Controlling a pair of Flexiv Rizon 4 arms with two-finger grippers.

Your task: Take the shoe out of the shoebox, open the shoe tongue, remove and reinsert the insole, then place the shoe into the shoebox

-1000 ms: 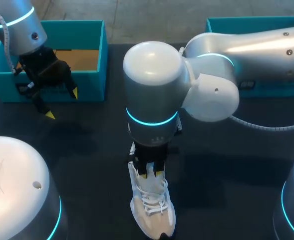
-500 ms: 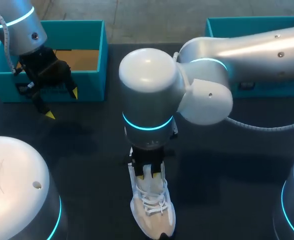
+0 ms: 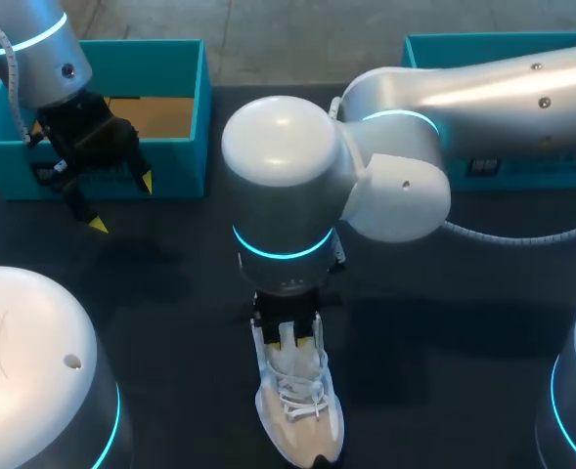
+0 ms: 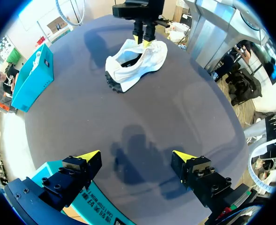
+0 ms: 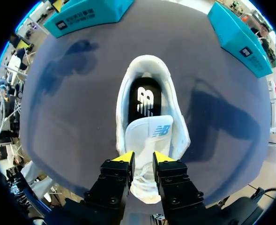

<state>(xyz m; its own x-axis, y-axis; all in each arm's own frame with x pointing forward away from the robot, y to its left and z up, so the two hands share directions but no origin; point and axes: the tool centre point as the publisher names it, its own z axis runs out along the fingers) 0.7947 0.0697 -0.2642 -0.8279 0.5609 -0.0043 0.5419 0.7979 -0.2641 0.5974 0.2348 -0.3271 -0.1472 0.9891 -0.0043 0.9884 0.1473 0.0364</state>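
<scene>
My right gripper (image 5: 142,158) is narrow, pinching the tongue (image 5: 149,133) of the white shoe (image 5: 121,93), which sits on the tabletop (image 5: 67,117), well apart from the shoebox (image 3: 185,147). I judge the tongue needs drawing back gently to bare the black insole (image 5: 145,101). Farther off, my left gripper (image 4: 135,155) hangs wide and empty by that shoebox. Nothing crowds the shoe.

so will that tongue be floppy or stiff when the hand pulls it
Likely floppy: the tongue looks thin and soft, arching over the insole. The shoe looks light with nothing pinning it, so it may slide or lift when the right hand pulls.
</scene>
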